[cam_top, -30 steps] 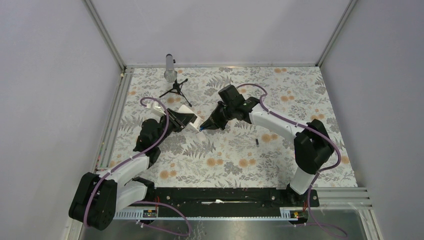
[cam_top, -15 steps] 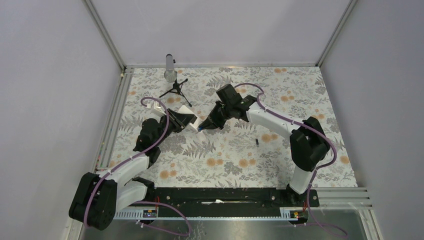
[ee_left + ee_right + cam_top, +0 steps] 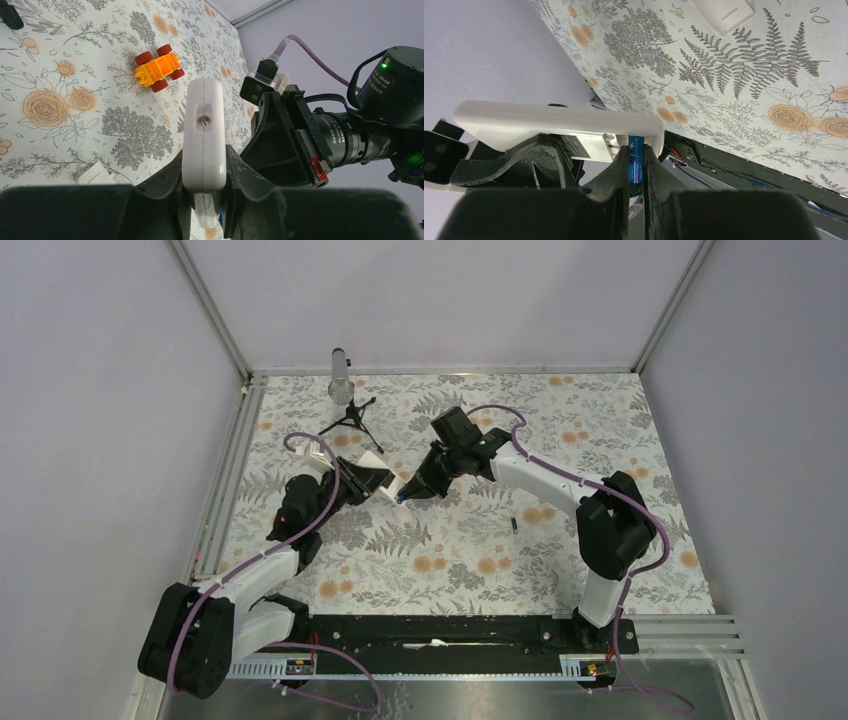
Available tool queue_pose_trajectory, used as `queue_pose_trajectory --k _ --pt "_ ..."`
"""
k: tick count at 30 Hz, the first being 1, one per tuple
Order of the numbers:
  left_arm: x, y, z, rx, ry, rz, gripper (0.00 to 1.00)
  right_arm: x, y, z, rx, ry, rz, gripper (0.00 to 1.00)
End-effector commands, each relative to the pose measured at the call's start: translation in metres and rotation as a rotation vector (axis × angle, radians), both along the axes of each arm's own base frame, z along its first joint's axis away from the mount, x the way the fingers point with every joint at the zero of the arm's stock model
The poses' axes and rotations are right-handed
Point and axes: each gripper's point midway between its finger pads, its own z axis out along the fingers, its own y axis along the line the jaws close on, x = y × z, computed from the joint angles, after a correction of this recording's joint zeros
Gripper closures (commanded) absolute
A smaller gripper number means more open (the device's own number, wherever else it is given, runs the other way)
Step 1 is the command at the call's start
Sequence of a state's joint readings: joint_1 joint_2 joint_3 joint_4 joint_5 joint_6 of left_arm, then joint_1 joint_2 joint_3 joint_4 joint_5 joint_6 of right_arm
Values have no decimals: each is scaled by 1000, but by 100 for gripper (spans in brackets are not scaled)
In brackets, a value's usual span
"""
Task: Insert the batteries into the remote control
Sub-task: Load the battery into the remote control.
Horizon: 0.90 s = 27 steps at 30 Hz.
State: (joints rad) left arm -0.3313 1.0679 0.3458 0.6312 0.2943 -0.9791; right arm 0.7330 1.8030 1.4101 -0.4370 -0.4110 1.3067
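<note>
My left gripper [image 3: 372, 483] is shut on the white remote control [image 3: 386, 483] and holds it above the mat; in the left wrist view the remote [image 3: 203, 135] stands on edge between the fingers. My right gripper [image 3: 408, 492] is shut on the blue battery [image 3: 635, 160], whose tip sits at the open compartment at the remote's end [image 3: 621, 140]. The remote also shows in the right wrist view [image 3: 554, 117]. The dark battery [image 3: 515, 524] lies on the mat to the right of both grippers.
A small tripod with a grey cylinder [image 3: 347, 410] stands at the back left. An orange toy car [image 3: 156, 68] sits on the mat. A flat white cover piece [image 3: 723, 12] lies on the mat, also seen in the left wrist view [image 3: 96, 173].
The right gripper has edged slightly left toward the remote with the blue battery. The left arm has barely moved.
</note>
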Motion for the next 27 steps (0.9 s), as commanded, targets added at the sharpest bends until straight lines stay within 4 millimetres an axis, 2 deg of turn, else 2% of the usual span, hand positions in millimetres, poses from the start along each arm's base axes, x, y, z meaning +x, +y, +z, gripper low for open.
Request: queue_pose_trajectory --k 1,15,27 --pt "11 -2 46 -43 -141 9 100 0 -4 -4 -31 27 -3 85" --pt "17 1 32 -4 -87 35 100 6 -2 14 5 6 -9 72" --pt "20 0 33 -4 -88 36 100 7 -2 10 4 13 -1 71"
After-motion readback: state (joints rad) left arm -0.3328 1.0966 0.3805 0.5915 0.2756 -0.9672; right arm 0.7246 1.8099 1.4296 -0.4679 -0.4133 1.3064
